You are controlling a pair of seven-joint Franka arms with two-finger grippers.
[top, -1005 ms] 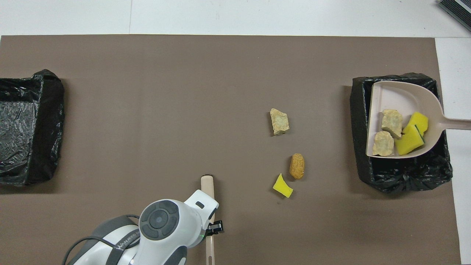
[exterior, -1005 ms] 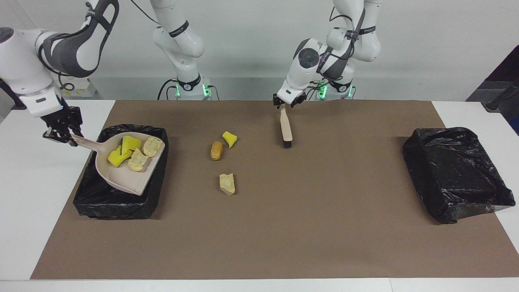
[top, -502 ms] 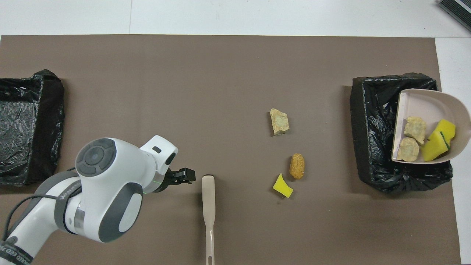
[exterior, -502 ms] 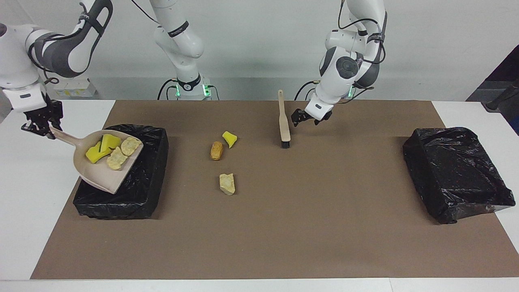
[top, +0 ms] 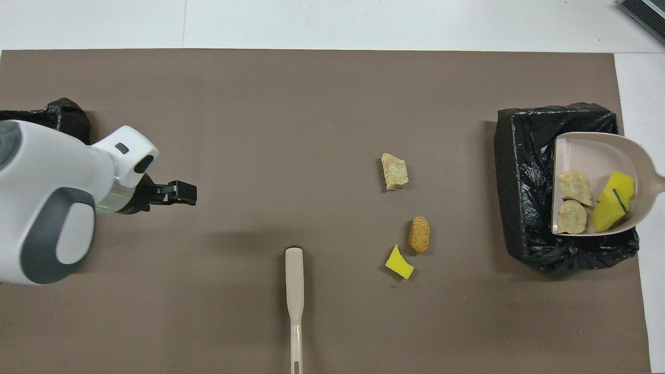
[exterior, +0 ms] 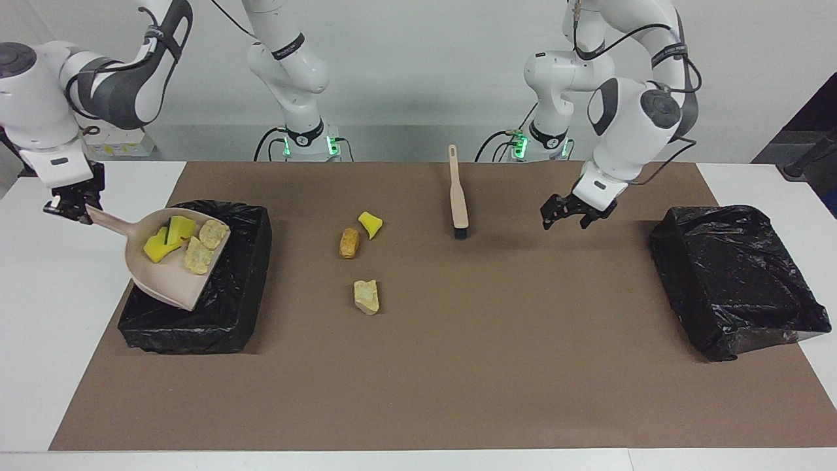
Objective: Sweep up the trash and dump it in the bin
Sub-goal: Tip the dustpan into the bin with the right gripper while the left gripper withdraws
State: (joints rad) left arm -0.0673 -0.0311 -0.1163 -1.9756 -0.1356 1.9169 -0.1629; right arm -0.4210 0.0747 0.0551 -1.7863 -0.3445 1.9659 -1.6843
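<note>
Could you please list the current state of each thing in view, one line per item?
Dustpan: held by its handle, tilted over the bin, four pieces inside.
Right gripper: shut on the dustpan handle.
Bin: lined, under the dustpan.
Three loose pieces: lying on the mat.
Brush: lying free on the mat.
Left gripper: open, empty, above the mat.
Second bin: lined, untouched.

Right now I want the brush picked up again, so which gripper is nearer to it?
Left. The left gripper hangs open over the mat beside the brush, toward its own end. The right gripper holds the dustpan over the bin.
</note>
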